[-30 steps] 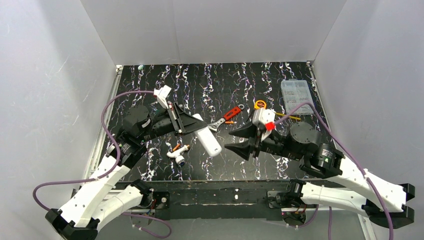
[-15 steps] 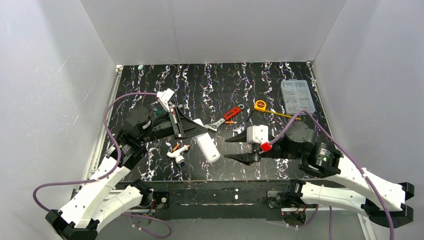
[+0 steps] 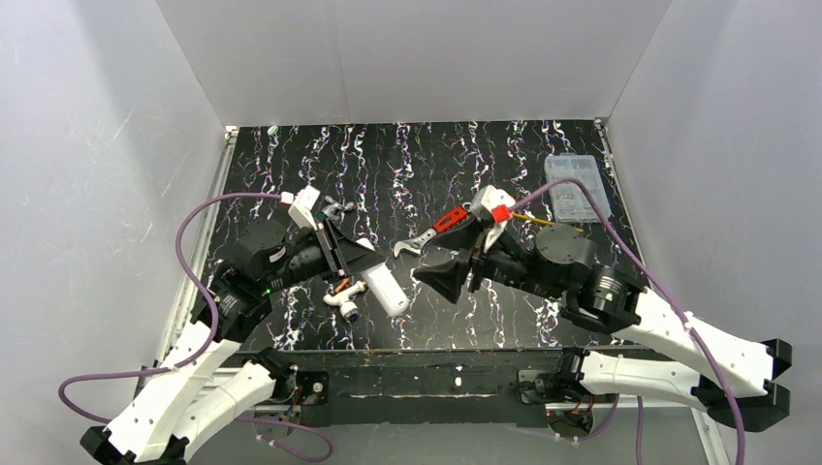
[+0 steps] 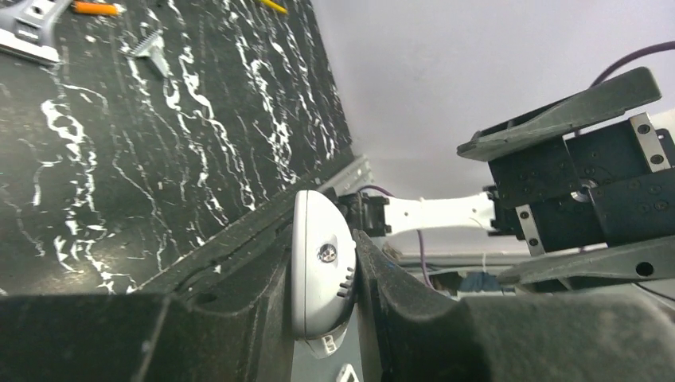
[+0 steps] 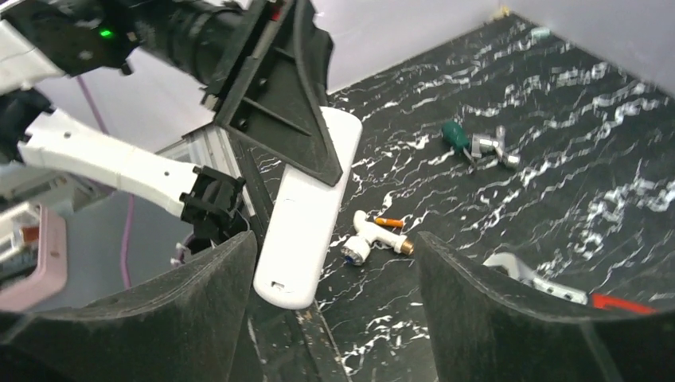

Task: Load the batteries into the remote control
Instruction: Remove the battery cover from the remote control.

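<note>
My left gripper (image 3: 366, 262) is shut on the upper end of the white remote control (image 3: 386, 288), which hangs tilted above the table; its rounded end (image 4: 321, 270) sits pinched between the pads. The remote's plain white face (image 5: 306, 215) shows in the right wrist view. My right gripper (image 3: 431, 273) stands open just right of the remote, its jaws wide apart (image 5: 334, 248) with nothing between them. One orange battery (image 3: 341, 285) lies on the table under the left gripper, beside a white tube-shaped tool (image 3: 346, 300). It also shows as a small orange cell (image 5: 389, 222).
A red-handled wrench (image 3: 436, 228) lies at mid-table beside the right wrist. A clear parts box (image 3: 577, 189) sits at the back right, with a yellow tape measure (image 3: 535, 221) partly hidden by the right arm. A green-handled tool (image 5: 477, 143) lies further back.
The right gripper has opened wider and swung up and left toward the remote. The left gripper has shifted slightly toward the near edge with the remote still in it.
</note>
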`<act>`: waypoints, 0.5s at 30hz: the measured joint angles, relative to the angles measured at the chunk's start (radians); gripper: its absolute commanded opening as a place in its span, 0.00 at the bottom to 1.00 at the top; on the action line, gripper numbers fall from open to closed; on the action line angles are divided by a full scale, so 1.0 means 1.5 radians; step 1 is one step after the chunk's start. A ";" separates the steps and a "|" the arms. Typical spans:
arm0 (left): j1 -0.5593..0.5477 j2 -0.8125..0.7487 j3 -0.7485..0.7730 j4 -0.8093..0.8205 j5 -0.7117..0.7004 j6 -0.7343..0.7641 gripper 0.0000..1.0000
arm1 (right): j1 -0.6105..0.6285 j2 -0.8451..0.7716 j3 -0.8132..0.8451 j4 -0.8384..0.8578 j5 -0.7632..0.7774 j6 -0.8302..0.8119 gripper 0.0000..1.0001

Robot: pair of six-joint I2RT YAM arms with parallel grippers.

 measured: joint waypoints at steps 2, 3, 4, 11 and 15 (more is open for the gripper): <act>0.000 -0.005 0.002 -0.017 -0.028 0.007 0.00 | 0.003 0.023 0.007 0.000 0.035 0.045 0.82; 0.000 -0.005 0.004 -0.024 -0.037 0.009 0.00 | 0.005 0.033 0.007 -0.001 0.045 0.060 0.83; 0.000 -0.005 0.005 -0.029 -0.048 0.011 0.00 | 0.008 0.045 0.007 -0.004 0.056 0.077 0.83; 0.000 0.009 0.019 -0.041 -0.076 0.011 0.00 | 0.030 0.110 0.006 -0.005 0.090 0.144 0.86; 0.000 0.009 0.019 -0.041 -0.084 0.008 0.00 | 0.036 0.118 -0.001 0.009 0.090 0.160 0.87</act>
